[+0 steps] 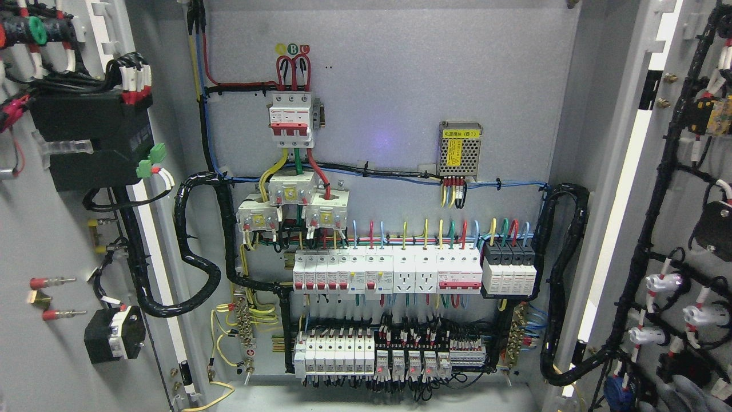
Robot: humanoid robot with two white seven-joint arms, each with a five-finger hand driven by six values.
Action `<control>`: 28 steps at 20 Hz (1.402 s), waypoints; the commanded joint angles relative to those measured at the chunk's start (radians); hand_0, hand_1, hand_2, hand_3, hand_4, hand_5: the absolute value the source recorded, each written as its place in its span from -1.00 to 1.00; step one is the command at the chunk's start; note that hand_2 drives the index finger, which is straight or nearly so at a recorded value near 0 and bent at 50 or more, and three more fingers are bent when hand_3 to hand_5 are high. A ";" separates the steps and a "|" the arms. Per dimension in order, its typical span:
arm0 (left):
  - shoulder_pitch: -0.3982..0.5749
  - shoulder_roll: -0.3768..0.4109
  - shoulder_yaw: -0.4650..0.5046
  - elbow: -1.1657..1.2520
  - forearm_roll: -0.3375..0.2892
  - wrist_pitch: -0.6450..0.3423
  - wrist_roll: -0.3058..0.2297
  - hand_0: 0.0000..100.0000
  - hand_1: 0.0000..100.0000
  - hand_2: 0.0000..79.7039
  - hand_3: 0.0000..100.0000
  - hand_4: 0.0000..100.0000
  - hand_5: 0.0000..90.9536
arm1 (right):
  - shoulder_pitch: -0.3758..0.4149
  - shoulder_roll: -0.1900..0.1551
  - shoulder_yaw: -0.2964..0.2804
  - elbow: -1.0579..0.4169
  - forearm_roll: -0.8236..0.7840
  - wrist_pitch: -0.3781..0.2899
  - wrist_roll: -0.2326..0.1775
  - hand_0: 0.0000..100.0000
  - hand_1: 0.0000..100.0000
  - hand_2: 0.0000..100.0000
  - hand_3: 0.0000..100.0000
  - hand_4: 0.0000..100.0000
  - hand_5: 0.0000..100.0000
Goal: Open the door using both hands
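Backdrop: grey steel cabinet back panel [389, 86], filling the middle of the head view, far from the camera.
Left door [34, 240]: swung open at the left edge, its inner face showing, with a black module [86, 137], green plugs and a black rotary switch [114, 340] mounted on it.
Left cable loom [197, 252]: thick black wrapped bundle looping from the left door into the cabinet just beside the hinge side.
Main breaker [291, 117]: white with red levers, high on the panel, left of centre, red wires arching above it.
Breaker rows [389, 272]: white units across the middle, more along the bottom.
Power supply [459, 150]: perforated metal box with a yellow label, right of centre.
Right cable loom [563, 274]: black bundle curving to the right door.
Right door [680, 229]: open at the right edge, inner wiring and white lamp backs showing.
Hands: neither shows in this view, so their state cannot be told.
Progress, as a judgement: the left door does not look fully opened yet; the task seems still under way.
Risk: pushing either door wider could strain the looms at the hinges; any reach inward could snag loose wires or knock a breaker lever.
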 commanded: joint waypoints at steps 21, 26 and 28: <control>-0.186 0.558 0.363 0.602 0.262 -0.831 0.068 -1.00 -1.00 -1.00 -1.00 -1.00 -1.00 | 0.059 0.046 -0.162 0.049 -0.065 -0.002 -0.043 -1.00 -1.00 -1.00 -1.00 -1.00 -1.00; -0.251 0.629 0.345 0.740 0.273 -0.831 0.067 -1.00 -1.00 -1.00 -1.00 -1.00 -1.00 | 0.066 0.060 -0.201 0.050 -0.067 -0.003 -0.051 -1.00 -1.00 -1.00 -1.00 -1.00 -1.00; -0.274 0.652 0.327 0.805 0.267 -0.831 0.064 -1.00 -1.00 -1.00 -1.00 -1.00 -1.00 | 0.082 0.061 -0.211 0.050 -0.067 -0.003 -0.051 -1.00 -1.00 -1.00 -1.00 -1.00 -1.00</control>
